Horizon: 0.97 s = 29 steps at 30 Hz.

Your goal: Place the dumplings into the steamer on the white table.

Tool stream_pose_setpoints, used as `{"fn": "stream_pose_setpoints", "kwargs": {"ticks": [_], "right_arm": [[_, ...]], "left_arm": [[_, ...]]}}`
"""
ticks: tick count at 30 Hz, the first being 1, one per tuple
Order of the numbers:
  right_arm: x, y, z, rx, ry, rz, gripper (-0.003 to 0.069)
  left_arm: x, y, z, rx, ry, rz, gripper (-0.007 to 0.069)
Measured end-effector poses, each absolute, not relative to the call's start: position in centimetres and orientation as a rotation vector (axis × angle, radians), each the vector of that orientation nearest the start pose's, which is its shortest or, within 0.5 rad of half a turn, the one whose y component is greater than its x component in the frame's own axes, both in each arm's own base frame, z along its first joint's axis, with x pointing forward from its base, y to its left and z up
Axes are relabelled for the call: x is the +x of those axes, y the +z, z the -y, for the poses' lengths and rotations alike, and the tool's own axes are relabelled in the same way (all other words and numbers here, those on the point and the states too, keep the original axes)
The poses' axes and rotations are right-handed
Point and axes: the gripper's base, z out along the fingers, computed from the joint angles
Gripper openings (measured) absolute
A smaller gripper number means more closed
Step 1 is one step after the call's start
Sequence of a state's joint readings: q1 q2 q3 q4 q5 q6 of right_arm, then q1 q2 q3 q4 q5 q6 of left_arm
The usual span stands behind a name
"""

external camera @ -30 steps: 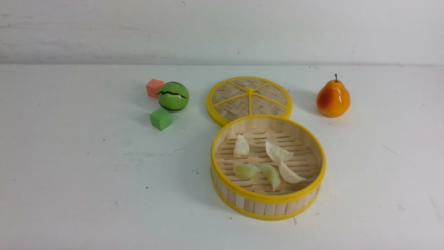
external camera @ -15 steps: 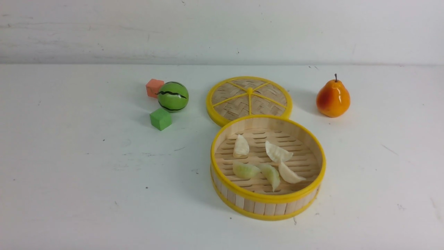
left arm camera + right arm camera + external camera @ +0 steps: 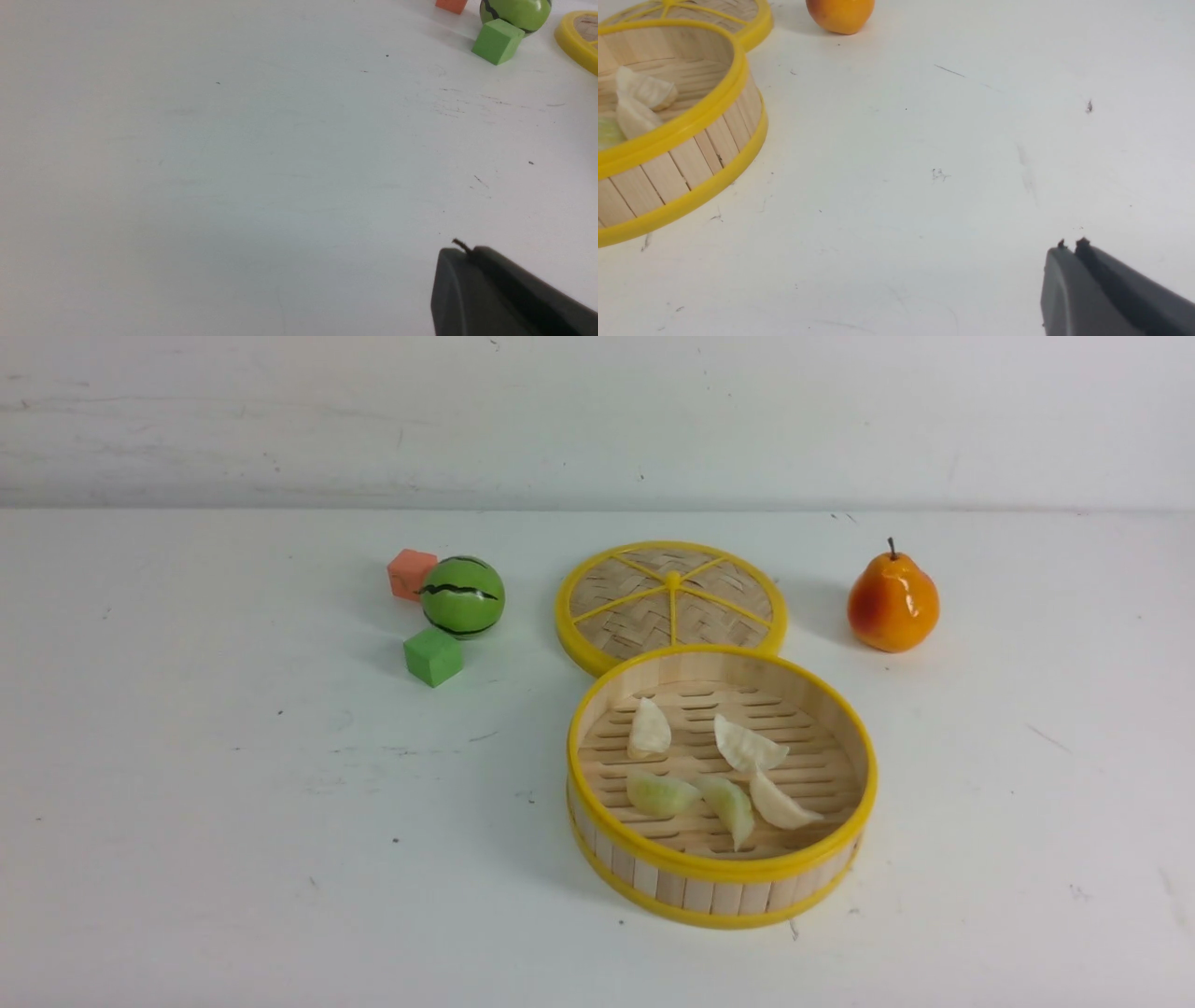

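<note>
- Left pincer point(image 3: 460, 254) hung low over bare tabletop point(image 3: 233, 186), pinched together, holding nothing.
- Right pincer point(image 3: 1069, 249) sat low beside the steamer point(image 3: 691, 154), nearly closed, empty.
- All five dumplings point(image 3: 724, 775) lay inside the steamer.

Front view: looks forward and down from the robot's side across the tabletop point(image 3: 187, 859) to the far wall; takes in steamer point(image 3: 722, 789), lid point(image 3: 671, 605), pear point(image 3: 892, 600), watermelon ball point(image 3: 462, 596), both cubes. Left wrist view: low and close over bare tabletop point(image 3: 233, 186), left hand point(image 3: 460, 252) at frame edge; shares green cube point(image 3: 496, 41), ball point(image 3: 516, 11), lid rim point(image 3: 577, 39) with front view. Right wrist view: low, close beside steamer wall point(image 3: 682, 158); right hand point(image 3: 1069, 249) at edge; shares pear point(image 3: 840, 14), steamer, lid.
</note>
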State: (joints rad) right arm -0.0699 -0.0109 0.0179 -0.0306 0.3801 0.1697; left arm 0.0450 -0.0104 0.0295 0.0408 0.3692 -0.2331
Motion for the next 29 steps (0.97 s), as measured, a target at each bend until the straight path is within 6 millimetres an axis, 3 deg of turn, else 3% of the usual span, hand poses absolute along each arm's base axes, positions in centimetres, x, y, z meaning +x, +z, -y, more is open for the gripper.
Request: {"fn": "stream_pose_setpoints", "kwargs": {"ticks": [29], "right_arm": [[5.21, 17.36, 0.47, 0.205, 0.039, -1.859, 0.0048]], "left_arm": [[5.27, 17.05, -0.37, -0.234, -0.09, -1.858, 0.0008]]}}
